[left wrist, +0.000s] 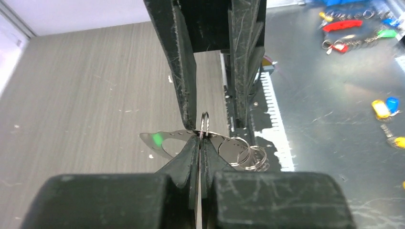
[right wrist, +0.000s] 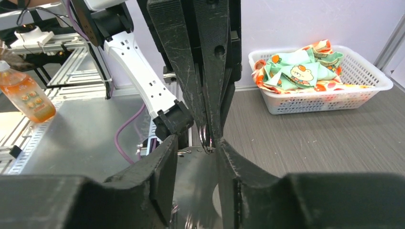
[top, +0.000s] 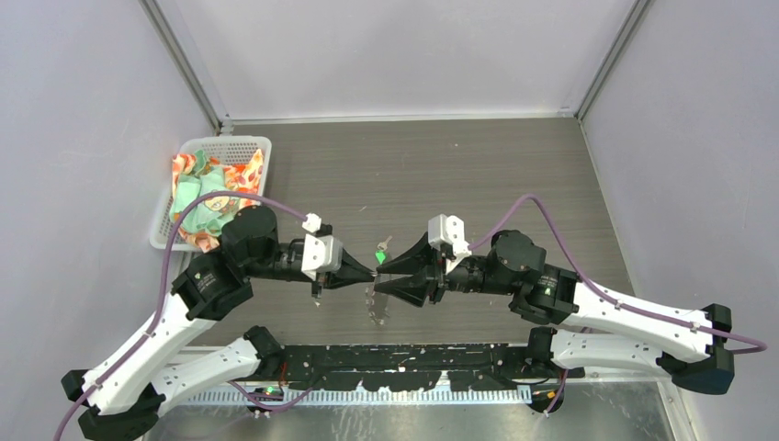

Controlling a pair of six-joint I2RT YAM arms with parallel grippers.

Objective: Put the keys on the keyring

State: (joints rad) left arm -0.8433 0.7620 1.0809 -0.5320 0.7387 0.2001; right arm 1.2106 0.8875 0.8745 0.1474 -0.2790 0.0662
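Counted two arms, meeting tip to tip over mid-table. Counted one white basket of bright cloths at the far left. Found the left gripper with fingers clamped together on one small ring, and the right gripper with fingers apart either side of it. Spotted the keyring just nearside of the tips, hanging or lying, could not tell. Saw one green key just beyond them. Noted a grey wood-grain table and pale lilac walls.
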